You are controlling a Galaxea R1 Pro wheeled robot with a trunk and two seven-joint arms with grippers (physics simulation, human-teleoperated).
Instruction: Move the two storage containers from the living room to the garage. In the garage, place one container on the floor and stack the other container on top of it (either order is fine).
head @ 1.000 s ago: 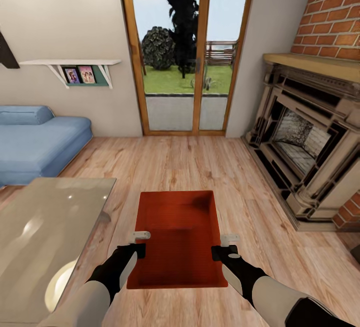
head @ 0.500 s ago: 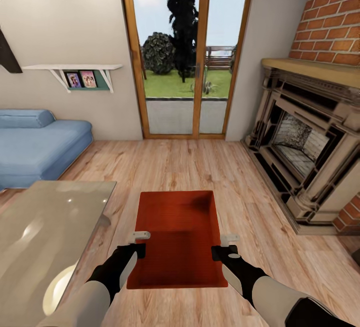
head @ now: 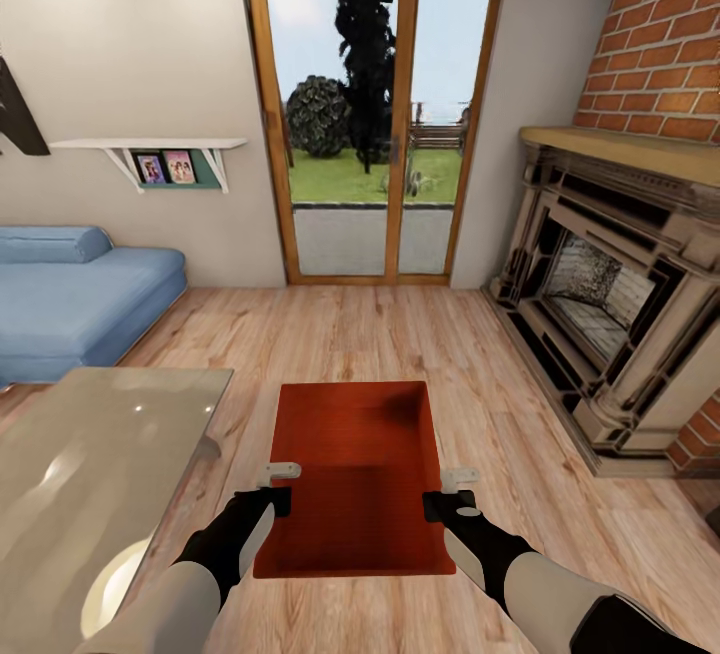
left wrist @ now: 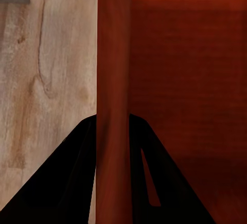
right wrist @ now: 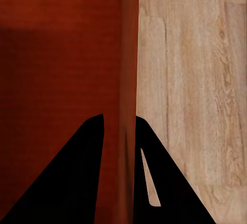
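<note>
While the robot faced the glass doors (head: 375, 124), the left claw (head: 277, 487) and right claw (head: 452, 492) each pinched a side wall of the storage container (head: 355, 464), carrying it level above the wood-plank floor (head: 400, 334).

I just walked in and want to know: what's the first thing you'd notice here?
The bright orange-red storage container, held over the wood floor with the left gripper and right gripper each pinching a side wall. Behind it are glass doors, with a brick fireplace at right.

wood-plank floor (head: 400, 354), glass doors (head: 375, 114), brick fireplace (head: 620, 284)
</note>
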